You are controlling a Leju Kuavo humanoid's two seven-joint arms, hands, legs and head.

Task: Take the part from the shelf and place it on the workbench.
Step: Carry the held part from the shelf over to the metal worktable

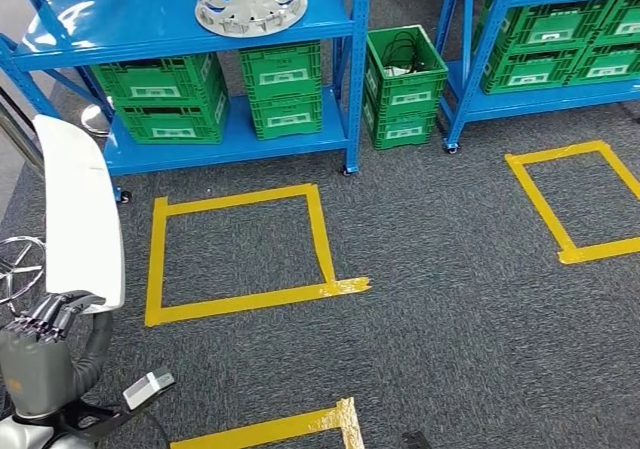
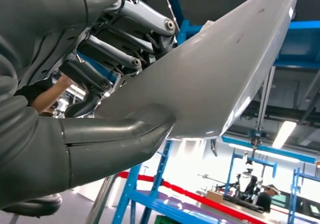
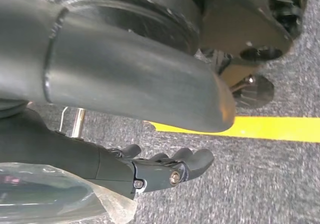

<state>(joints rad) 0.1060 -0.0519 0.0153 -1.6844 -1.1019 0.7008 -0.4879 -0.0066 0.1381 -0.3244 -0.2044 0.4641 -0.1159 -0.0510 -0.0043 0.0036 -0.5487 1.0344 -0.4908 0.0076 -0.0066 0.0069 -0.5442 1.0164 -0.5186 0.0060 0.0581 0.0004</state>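
Part (image 1: 81, 209) off the shelf (image 1: 189, 19), gripped in left hand (image 1: 53, 314); right hand (image 3: 170, 169) empty, loosely spread; table placement pending.

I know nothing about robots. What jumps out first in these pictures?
Probably the white panel the left hand holds up at the left edge of the head view. Next, the blue shelf ahead, with a silver hubcap on top and green crates below. Yellow tape squares mark the grey carpet in front of it.
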